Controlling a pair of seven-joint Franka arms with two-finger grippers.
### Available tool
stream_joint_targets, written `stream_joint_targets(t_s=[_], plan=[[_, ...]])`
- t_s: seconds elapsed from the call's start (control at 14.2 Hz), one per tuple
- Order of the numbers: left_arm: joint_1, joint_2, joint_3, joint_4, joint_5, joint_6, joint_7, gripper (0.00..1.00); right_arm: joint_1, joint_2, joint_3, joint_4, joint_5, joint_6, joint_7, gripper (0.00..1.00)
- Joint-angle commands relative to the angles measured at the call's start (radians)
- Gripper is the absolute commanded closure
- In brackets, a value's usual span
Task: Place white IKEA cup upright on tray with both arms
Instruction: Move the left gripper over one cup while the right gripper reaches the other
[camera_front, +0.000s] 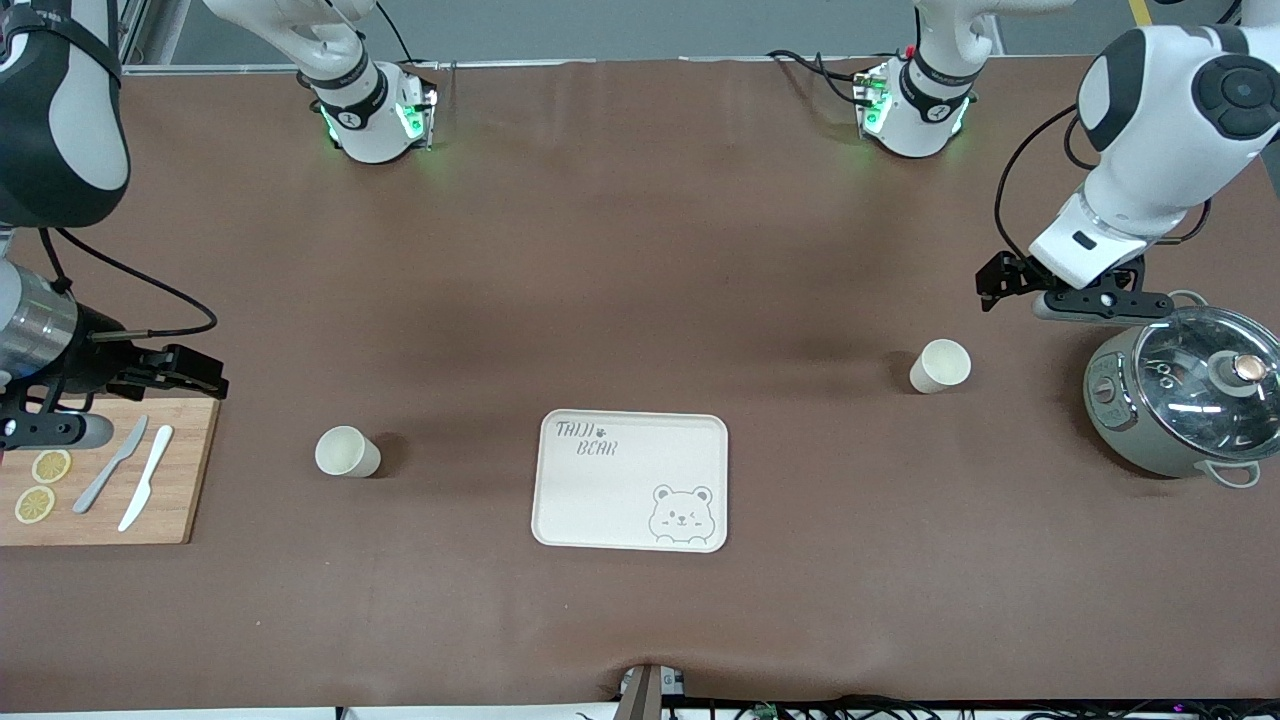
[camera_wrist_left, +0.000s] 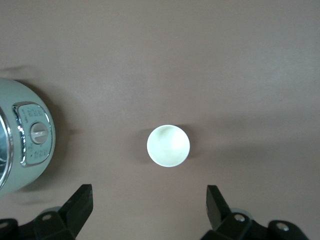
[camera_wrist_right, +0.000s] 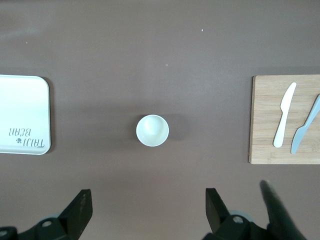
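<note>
Two white cups stand upright on the brown table. One cup (camera_front: 347, 452) (camera_wrist_right: 152, 130) is between the tray and the cutting board. The other cup (camera_front: 940, 366) (camera_wrist_left: 168, 145) is beside the cooker. The cream tray (camera_front: 630, 480) (camera_wrist_right: 22, 115), marked with a bear drawing, lies bare between them, nearer the front camera. My left gripper (camera_front: 1100, 305) (camera_wrist_left: 149, 205) hangs open and holds nothing, over the table next to the cooker, a short way from its cup. My right gripper (camera_front: 45, 432) (camera_wrist_right: 148, 205) hangs open and holds nothing, over the cutting board's edge, well apart from its cup.
A grey-green cooker (camera_front: 1185, 405) (camera_wrist_left: 20, 145) with a glass lid stands at the left arm's end. A wooden cutting board (camera_front: 100, 480) (camera_wrist_right: 285, 120) at the right arm's end carries a white knife (camera_front: 147, 477), a grey knife (camera_front: 110, 465) and two lemon slices (camera_front: 42, 485).
</note>
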Motion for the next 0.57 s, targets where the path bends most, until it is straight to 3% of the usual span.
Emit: stream_joint_targets(t_s=[0.0,0.49], plan=[[0.003,-0.027,0.011,-0.121,0.009,0.143,0.021,0.00,0.010,0.006,0.003,-0.014,-0.014,0.046,0.013,0.00],[0.006,0.122,0.011,-0.169,-0.026,0.300,0.067,0.00,0.031,0.011,0.003,-0.203,-0.013,0.273,0.016,0.00]])
